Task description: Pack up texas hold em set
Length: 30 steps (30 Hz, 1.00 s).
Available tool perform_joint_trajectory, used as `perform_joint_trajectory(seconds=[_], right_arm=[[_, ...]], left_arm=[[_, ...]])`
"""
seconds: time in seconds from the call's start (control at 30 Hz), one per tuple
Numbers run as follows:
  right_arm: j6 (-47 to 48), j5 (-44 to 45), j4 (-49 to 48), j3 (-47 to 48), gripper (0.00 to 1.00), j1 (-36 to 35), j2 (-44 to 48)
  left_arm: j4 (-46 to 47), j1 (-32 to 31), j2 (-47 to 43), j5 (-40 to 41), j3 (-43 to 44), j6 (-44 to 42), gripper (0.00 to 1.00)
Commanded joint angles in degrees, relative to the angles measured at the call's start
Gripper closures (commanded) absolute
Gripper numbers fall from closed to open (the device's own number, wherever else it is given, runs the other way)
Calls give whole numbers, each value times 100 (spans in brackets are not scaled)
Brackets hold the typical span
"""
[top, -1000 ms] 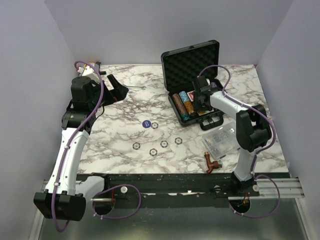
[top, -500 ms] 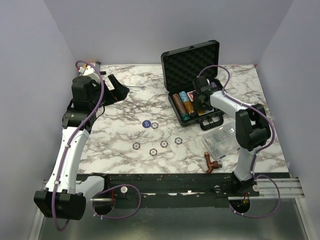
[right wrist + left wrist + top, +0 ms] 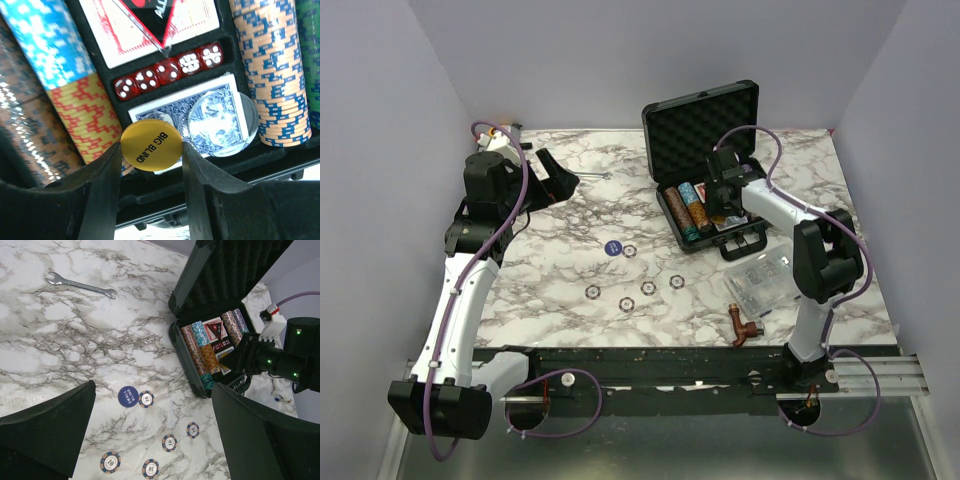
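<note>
Yellow disc, "BIG BLIND" printed on it, sits pinched edge to edge in your right gripper. The jaws are about half closed on it, and it hangs low over the near end of the case. The case lies open at 1 o'clock on the table, lid up, bumpy foam showing.

Plenty is packed already. Chip stacks fill the rows on either side, and the red deck is seated with the dice in their slot below it. The blue deck is in too, with a clear disc lying on it. Your yellow disc looks to me like the next piece in, going down right beside that clear one.

Now what's left. Five loose chips lie scattered near 6 o'clock of the table's middle. The blue disc sits just beside the chip furthest from you. All six need carrying across, then the lid needs closing, so I'd call you a bit past halfway.

Your left gripper is fully open and holds nothing. It hovers out at 10 o'clock, well apart from the chips.

White marble-patterned top with grey veining, flat and matt. A wrench lies at 11 o'clock, a clear box at 4 and a brown fitting at 5. None of those belong in the case. Plain pale lilac walls close in on three sides.
</note>
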<state>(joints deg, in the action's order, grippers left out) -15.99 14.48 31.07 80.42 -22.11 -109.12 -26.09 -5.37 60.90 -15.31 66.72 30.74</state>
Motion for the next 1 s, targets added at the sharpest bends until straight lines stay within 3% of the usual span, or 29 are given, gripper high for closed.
perform_joint_trajectory(seconds=[0.0, 0.73, 0.97], right_arm=[[8, -200, -4, 428, 57, -13, -161], [94, 18, 129, 486, 49, -13, -528], [106, 111, 192, 532, 35, -13, -418]], left_arm=[[112, -17, -4, -123, 43, 20, 1], [101, -54, -35, -132, 51, 2, 1], [104, -63, -35, -130, 42, -2, 1]])
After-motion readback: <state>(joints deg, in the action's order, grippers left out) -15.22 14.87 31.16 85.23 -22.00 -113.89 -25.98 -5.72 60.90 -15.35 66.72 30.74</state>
